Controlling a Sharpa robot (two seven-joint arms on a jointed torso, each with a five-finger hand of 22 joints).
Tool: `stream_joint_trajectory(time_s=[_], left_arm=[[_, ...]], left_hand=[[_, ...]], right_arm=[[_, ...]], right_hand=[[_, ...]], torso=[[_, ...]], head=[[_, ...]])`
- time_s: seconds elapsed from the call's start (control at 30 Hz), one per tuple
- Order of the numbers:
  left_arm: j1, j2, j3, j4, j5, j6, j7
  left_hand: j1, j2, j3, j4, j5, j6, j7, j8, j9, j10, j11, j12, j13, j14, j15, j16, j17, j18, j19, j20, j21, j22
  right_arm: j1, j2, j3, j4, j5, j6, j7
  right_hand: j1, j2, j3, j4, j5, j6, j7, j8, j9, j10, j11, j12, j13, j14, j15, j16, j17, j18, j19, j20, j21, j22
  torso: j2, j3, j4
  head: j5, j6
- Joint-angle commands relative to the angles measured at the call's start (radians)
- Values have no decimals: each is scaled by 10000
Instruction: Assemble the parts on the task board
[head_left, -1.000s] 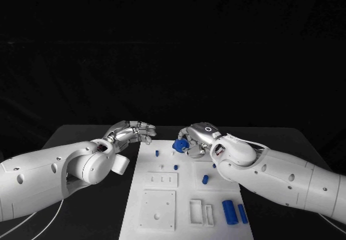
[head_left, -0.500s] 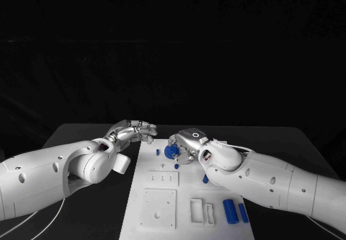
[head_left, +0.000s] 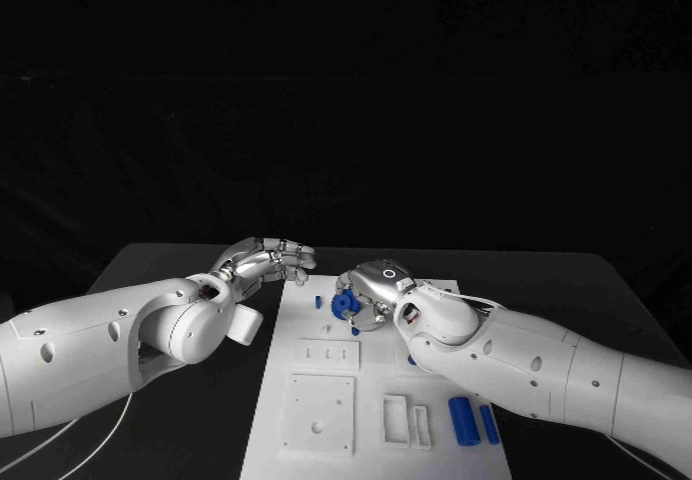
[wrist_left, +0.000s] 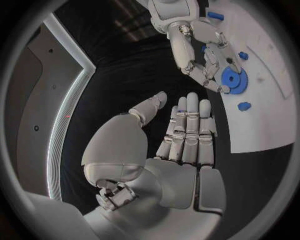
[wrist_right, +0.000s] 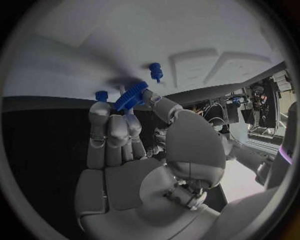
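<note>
My right hand (head_left: 372, 291) held a blue gear (head_left: 343, 304) pinched between thumb and fingertips, low over the far end of the white board (head_left: 378, 440). The gear was a flat toothed wheel with a round hole through its middle; from my left wrist it showed face-on (wrist_left: 234, 79), and from my right wrist edge-on (wrist_right: 130, 96), its teeth plain along the rim. It hung just above the board, between two short blue pegs (wrist_right: 155, 71) that stood upright in the plate; whether it touched the board I could not tell.

My left hand (head_left: 265, 263) hovered over the black worktop (head_left: 170, 268) just beside the board's far left corner, holding nothing. Its fingers (wrist_left: 187, 127) lay straight and close together, with the thumb out to one side.

Nearer to me on the board were a small raised block with slots (head_left: 327, 354), a larger square plate (head_left: 317, 415), and two narrow upright frames (head_left: 404, 420). Two blue cylinders (head_left: 470, 421) lay side by side close to the board's right edge, in full view, nearer to me than my right forearm.
</note>
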Motion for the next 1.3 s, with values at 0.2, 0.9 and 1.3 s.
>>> stream_joint_trajectory(time_s=[0.2,0.9,1.3], left_arm=[[24,7,10,16,-28,54,61],[24,10,10,-2,-28,58,60],[24,-7,10,6,-28,49,56]], left_hand=[[59,-51,45,6,-9,-46,50,-64,17,-11,22,-58,4,-59,5,-46,1,89,-46,-3,53,163],[60,-52,46,7,-11,-49,52,-65,19,-10,23,-67,5,-59,5,-46,2,89,-48,-2,55,162],[59,-58,45,6,-13,-52,53,-67,19,-10,25,-73,5,-60,5,-47,2,89,-49,-2,55,161]], right_arm=[[-34,-33,-21,-81,-324,-143,-308],[-33,-83,-19,-141,-159,-507,-332],[-31,-75,-19,-211,204,-264,-185]], right_hand=[[72,-101,-64,12,-51,1053,135,-16,184,-102,14,-85,-40,-7,-80,-75,13,511,-45,-69,41,153],[284,-467,-170,21,-62,370,365,-424,33,-574,229,-556,-468,-12,116,-199,22,511,-100,-76,-35,119],[221,-679,-767,-88,407,-198,569,-719,-113,-690,426,-600,-499,-21,304,-259,73,511,-151,-63,-87,119]], torso=[[-2,8,-7],[-2,10,-13],[3,7,-14]], head=[[2,15],[14,8],[2,26]])
